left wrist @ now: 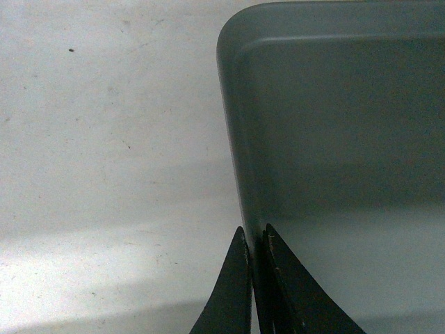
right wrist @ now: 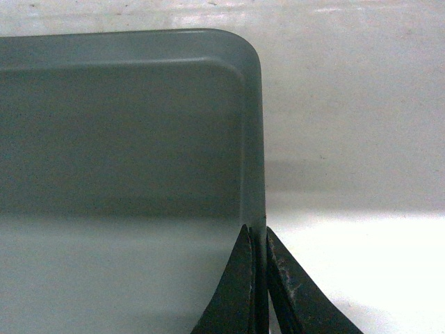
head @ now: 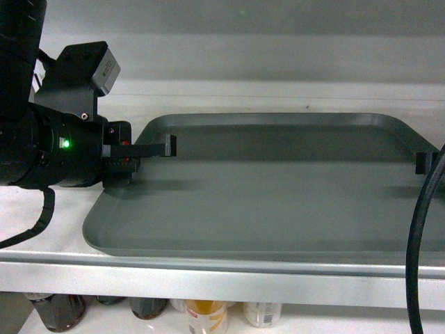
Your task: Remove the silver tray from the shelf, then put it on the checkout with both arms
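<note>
The silver tray point(head: 278, 188) lies flat on the white shelf point(head: 42, 216), filling most of the head view. My left gripper point(head: 167, 146) is shut on the tray's left rim, one finger over the rim. The left wrist view shows both fingers pinching that rim point(left wrist: 254, 236) about midway along the tray's left side. At the head view's right edge my right gripper point(head: 427, 161) is shut on the right rim. In the right wrist view its fingers clamp the rim point(right wrist: 257, 236) of the tray point(right wrist: 125, 139). The checkout is out of view.
The shelf's pale grey front lip point(head: 208, 278) runs just below the tray. Bottles point(head: 205, 316) stand on a lower level underneath. A black cable point(head: 421, 236) hangs down at the right. Bare white shelf board lies left point(left wrist: 104, 139) and right point(right wrist: 348, 139) of the tray.
</note>
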Robot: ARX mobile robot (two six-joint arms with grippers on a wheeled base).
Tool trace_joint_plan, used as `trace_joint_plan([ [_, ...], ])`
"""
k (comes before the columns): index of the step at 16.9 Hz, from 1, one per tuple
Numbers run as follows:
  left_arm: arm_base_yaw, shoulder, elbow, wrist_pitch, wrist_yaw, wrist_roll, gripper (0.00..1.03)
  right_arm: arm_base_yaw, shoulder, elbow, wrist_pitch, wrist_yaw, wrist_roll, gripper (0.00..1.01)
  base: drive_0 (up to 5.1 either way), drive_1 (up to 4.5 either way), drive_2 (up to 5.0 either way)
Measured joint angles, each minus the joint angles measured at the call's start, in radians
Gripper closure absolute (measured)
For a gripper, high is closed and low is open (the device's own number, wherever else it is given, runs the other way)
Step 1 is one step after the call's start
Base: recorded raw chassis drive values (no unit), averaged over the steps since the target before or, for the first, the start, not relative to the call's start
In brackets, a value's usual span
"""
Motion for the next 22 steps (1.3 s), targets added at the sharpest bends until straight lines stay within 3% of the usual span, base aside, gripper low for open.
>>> trace_joint_plan([
  [13, -0.002, -0.158, 0.064, -0.141, -0.016, 0.035, 1.00, 0.030, -0.159, 0.101, -0.238, 0.021, 0.019, 0.98, 0.0, 0.00, 0.0],
  [22, -0.001, -0.161, 0.064, -0.219, -0.005, 0.045, 1.00, 0.024, -0.150, 0.134, -0.391, -0.003, 0.028, 0.98, 0.0, 0.00, 0.0],
])
